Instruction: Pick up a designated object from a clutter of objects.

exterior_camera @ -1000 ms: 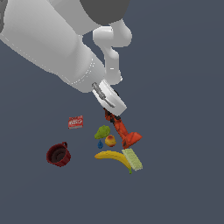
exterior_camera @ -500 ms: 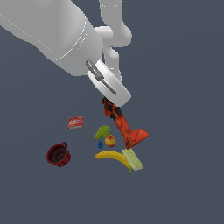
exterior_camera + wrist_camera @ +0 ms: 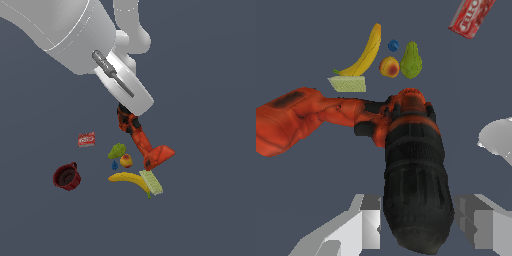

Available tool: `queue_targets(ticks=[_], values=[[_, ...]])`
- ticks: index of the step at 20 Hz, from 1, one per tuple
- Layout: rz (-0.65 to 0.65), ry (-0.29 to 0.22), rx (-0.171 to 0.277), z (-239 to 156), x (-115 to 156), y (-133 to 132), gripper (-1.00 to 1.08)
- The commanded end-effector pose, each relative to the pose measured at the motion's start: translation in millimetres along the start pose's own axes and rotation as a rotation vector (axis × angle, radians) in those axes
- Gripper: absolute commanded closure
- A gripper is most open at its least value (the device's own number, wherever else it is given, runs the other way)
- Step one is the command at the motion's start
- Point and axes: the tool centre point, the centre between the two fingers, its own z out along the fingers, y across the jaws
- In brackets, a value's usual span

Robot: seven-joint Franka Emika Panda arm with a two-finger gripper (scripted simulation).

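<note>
The tool (image 3: 416,225) is clenched on the red-orange cordless drill (image 3: 142,142) by its black chuck; handle and battery base trail toward the yellow banana (image 3: 131,179).

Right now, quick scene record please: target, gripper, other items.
target: red-orange cordless power drill with black chuck, hanging tilted, battery base lowest
gripper: white two-finger gripper, fingers either side of the chuck end
gripper state: closed on the chuck, holding the drill
clutter: yellow banana, pale green sponge, green pear, orange-red fruit
apart from the cluster: small red flat box, dark red round pot
</note>
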Motion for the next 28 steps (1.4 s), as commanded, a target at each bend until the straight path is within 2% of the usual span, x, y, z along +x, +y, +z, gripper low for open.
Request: queue_targets(ticks=[1, 7, 11, 23, 28], values=[[-0.004, 0.003, 0.005, -6, -4, -1, 1.08], [0.000, -0.001, 0.000, -4, -2, -1, 1.08], [0.000, -0.001, 0.000, -8, -13, -2, 1.08], [0.000, 0.000, -0.001, -34, -104, -6, 1.08], [0.000, 0.000, -0.001, -41, -127, -9, 1.08]])
